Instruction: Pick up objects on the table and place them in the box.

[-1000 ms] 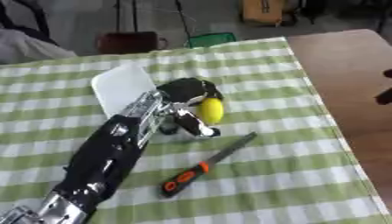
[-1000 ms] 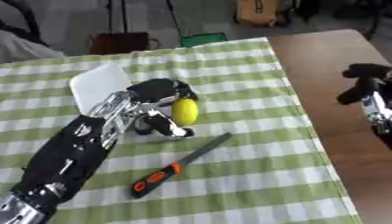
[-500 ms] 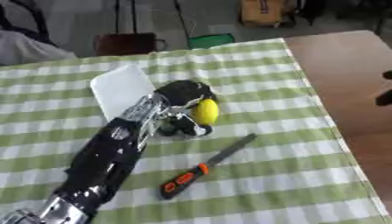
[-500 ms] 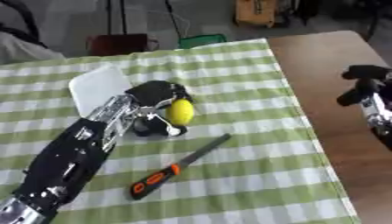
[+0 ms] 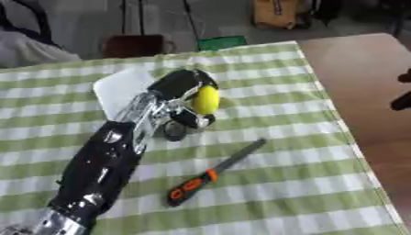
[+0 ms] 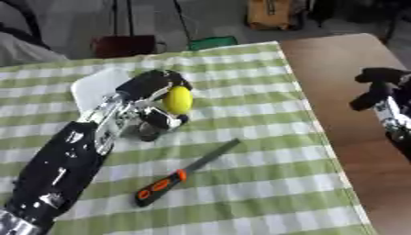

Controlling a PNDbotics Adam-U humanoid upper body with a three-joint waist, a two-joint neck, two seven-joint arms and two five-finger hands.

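Observation:
My left hand [image 5: 178, 88] reaches across the green checked cloth and is shut on a yellow lemon-like object [image 5: 205, 99], held just above the cloth near the table's middle. A white box [image 5: 123, 89] lies just behind and left of that hand, partly hidden by the arm. A tool with an orange and black handle [image 5: 210, 173] lies diagonally on the cloth in front of the hand. My right hand [image 6: 384, 92] hovers over the bare wooden table at the right edge, fingers curled and holding nothing.
The green checked tablecloth [image 5: 281, 202] covers most of the table; bare brown wood [image 5: 361, 73] shows on the right. A small dark round object [image 5: 174, 131] sits on the cloth under my left hand. Chairs and bags stand on the floor beyond the far edge.
The left hand has kept hold of the yellow object and lifted it a little toward the white box. The right hand has barely moved.

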